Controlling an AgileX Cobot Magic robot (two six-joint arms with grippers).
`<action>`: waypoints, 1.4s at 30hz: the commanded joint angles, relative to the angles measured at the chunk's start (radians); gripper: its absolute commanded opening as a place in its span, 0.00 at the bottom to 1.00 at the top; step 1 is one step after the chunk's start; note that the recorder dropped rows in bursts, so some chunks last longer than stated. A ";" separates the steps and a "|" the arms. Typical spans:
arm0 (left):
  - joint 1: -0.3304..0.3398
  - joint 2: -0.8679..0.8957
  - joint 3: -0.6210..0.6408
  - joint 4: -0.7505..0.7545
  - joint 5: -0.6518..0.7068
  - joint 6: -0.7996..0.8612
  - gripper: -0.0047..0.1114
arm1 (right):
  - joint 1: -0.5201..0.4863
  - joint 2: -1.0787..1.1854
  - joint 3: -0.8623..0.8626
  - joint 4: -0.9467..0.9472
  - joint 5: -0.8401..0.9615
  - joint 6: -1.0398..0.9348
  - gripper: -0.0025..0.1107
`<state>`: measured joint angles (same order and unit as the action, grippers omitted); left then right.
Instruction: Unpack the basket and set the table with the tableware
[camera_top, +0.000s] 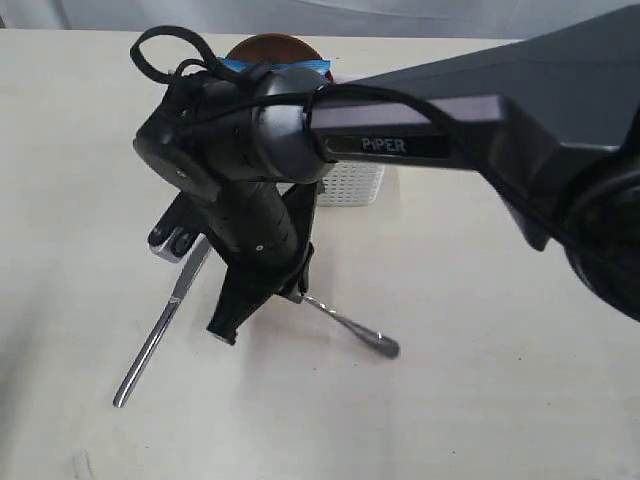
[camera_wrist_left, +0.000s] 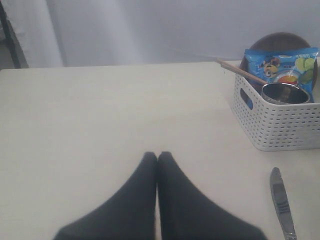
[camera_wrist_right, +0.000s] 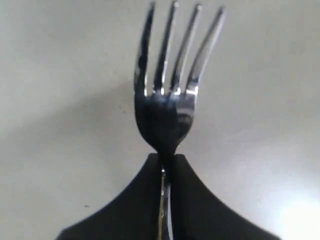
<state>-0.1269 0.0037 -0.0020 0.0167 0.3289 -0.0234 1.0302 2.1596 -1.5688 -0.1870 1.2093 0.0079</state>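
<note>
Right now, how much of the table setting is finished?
Done: the knife lies on the table. In hand: the right gripper pinches the fork. To do: the steel cup, chopsticks and plate sit in the basket.

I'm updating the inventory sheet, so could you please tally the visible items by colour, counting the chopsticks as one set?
Steel: 3 (knife, fork, cup)
Brown: 2 (plate, chopsticks)
Blue: 1 (chip bag)
White: 1 (basket)
Total: 7
</note>
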 joint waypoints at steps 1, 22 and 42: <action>-0.007 -0.004 0.002 -0.003 -0.006 0.001 0.04 | -0.026 -0.014 -0.001 0.175 0.012 0.193 0.02; -0.007 -0.004 0.002 -0.003 -0.006 0.001 0.04 | -0.132 0.038 -0.001 0.626 -0.315 0.591 0.02; -0.007 -0.004 0.002 -0.003 -0.006 0.001 0.04 | -0.132 0.055 -0.001 0.473 -0.268 0.658 0.02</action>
<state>-0.1269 0.0037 -0.0020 0.0167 0.3289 -0.0234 0.9048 2.2154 -1.5688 0.3167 0.9419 0.6658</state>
